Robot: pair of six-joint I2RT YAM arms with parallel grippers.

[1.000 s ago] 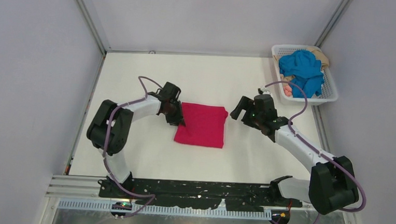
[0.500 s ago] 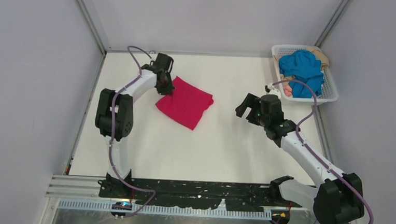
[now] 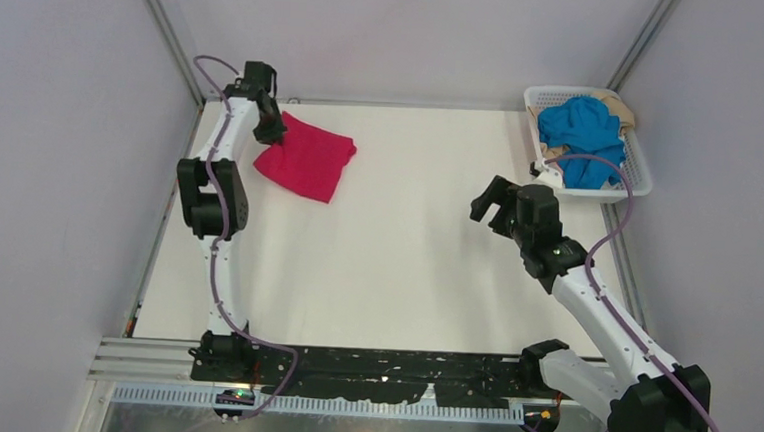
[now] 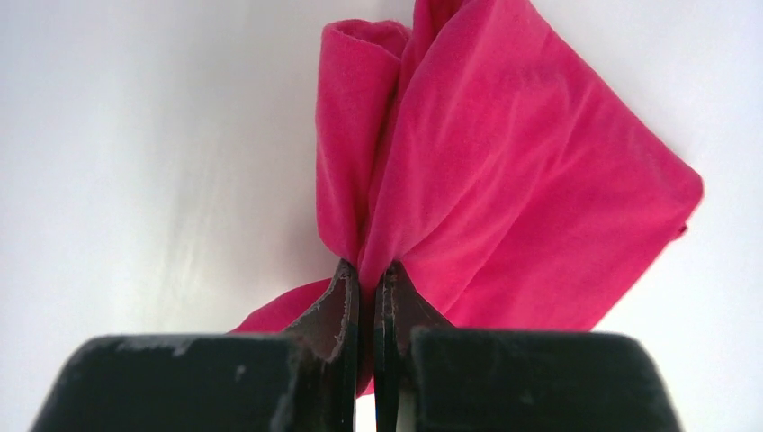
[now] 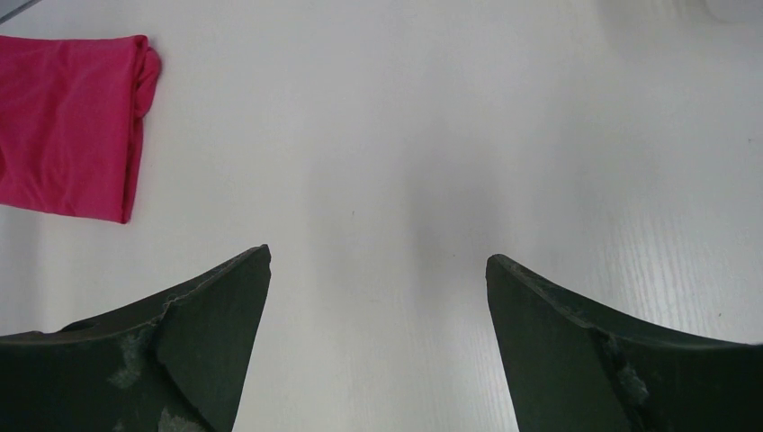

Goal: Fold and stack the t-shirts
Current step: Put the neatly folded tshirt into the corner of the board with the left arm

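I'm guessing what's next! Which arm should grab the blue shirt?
Right. The right gripper is open, empty and near the basket with the blue shirt; the left gripper is shut on the pink shirt, far away.

Two YAM arms, L arm point(image 3: 222, 181) & R arm point(image 3: 593, 299): white link shells w/ chunky black joint housings. A purple cable point(image 3: 215, 296) runs along each, base to wrist. Shared base plate point(image 3: 389, 369) is black, scuffed w/ pale marks. L tool point(image 4: 366, 270) has matte black fingers point(image 4: 342, 306), thin-edged, worn grey. R tool point(image 5: 378, 256) shows broad dark wedges, chipped & scratched grey nr the tips.
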